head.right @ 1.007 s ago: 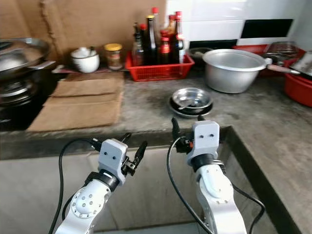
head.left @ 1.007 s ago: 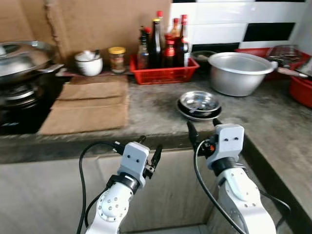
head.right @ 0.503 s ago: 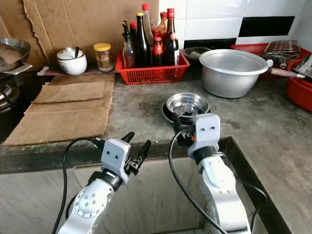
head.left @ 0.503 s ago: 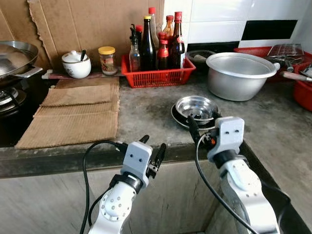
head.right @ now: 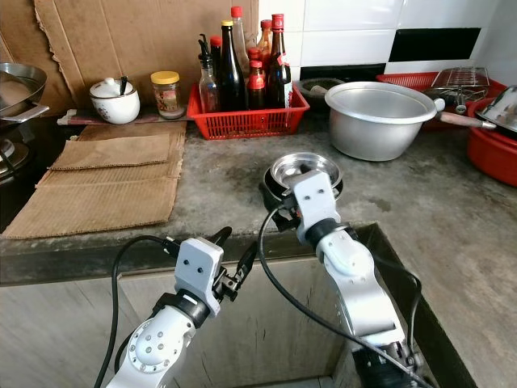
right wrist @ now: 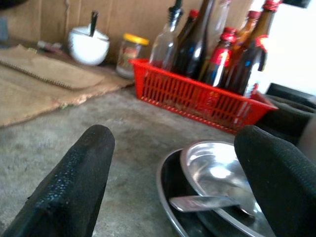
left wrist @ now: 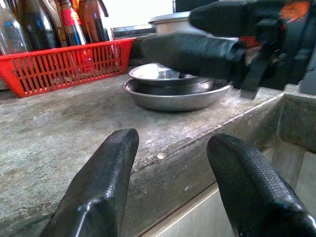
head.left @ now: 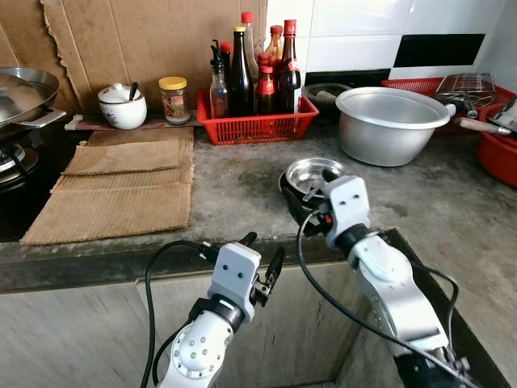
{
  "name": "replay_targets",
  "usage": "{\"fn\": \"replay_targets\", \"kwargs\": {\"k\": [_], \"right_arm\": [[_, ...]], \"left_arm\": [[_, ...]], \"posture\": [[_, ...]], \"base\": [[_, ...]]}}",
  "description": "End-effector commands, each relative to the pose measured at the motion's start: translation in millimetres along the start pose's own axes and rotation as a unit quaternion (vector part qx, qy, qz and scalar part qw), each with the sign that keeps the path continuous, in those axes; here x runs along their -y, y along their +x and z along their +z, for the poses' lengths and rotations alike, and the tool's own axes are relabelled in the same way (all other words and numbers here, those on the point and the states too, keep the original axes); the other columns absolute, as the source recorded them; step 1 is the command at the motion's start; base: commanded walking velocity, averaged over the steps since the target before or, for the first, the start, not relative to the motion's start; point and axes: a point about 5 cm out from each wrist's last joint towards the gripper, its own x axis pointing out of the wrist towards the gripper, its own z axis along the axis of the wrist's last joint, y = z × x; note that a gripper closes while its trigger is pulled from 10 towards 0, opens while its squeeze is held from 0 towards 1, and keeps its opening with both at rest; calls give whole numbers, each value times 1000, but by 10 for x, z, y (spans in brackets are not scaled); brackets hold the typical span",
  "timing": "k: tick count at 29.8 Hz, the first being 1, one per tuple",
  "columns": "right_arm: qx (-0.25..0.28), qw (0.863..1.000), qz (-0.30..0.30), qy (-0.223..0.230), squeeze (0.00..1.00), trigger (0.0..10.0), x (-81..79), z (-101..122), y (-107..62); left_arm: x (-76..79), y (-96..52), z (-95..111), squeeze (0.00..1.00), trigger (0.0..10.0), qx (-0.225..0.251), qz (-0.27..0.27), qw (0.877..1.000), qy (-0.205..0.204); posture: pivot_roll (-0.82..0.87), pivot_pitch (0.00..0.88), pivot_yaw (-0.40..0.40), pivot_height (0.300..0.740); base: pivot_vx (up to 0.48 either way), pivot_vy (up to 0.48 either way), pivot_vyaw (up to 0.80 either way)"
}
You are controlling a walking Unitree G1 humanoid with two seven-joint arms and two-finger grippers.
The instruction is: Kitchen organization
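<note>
While both arms reach: steel bowls [head.left: 317,173] sit stacked mid-bench, a spoon [right wrist: 205,201] inside.
Left gripper [head.left: 260,260]: fingers apart, below the bench [head.left: 234,182] edge.
Right gripper [right wrist: 173,168]: fingers apart, straddling the bowls' near rim.
Red basket [head.left: 258,125]: holds sauce bottles [head.left: 257,69].
Hard to tell: whether fingers touch the bowls.

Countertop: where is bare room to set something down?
Bare countertop lies between the cardboard mats and the stacked steel dishes, and right of the dishes toward the red tub. The back is crowded: red bottle basket, big pot.
</note>
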Motion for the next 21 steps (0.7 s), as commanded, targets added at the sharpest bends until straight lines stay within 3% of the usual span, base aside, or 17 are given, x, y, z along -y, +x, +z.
{"fn": "replay_targets", "kwargs": {"k": [1,8,18,20,21], "right_arm": [[6,1000,14,-22,0,10000,-5,27,58],[-9,996,6,-85,0,10000,76,-35,154],[-32,994,-1,-102,0,10000,136,-154,183],[-34,994,-8,-104,0,8784,165,-163,201],[-34,994,-8,-105,0,5255,168,-164,204]], "left_arm": [[10,-12,56,0,10000,9,0,1000,-5],[42,-24,68,0,10000,8,0,1000,-9],[45,-24,69,0,10000,6,3,1000,-10],[41,-22,67,0,10000,6,4,1000,-10],[39,-23,68,0,10000,6,4,1000,-10]], "posture": [[39,18,-48,740],[38,46,-58,740],[36,51,-60,740],[37,52,-60,740],[37,52,-60,740]], "base": [[0,0,0],[0,0,0],[0,0,0],[0,0,0],[0,0,0]]}}
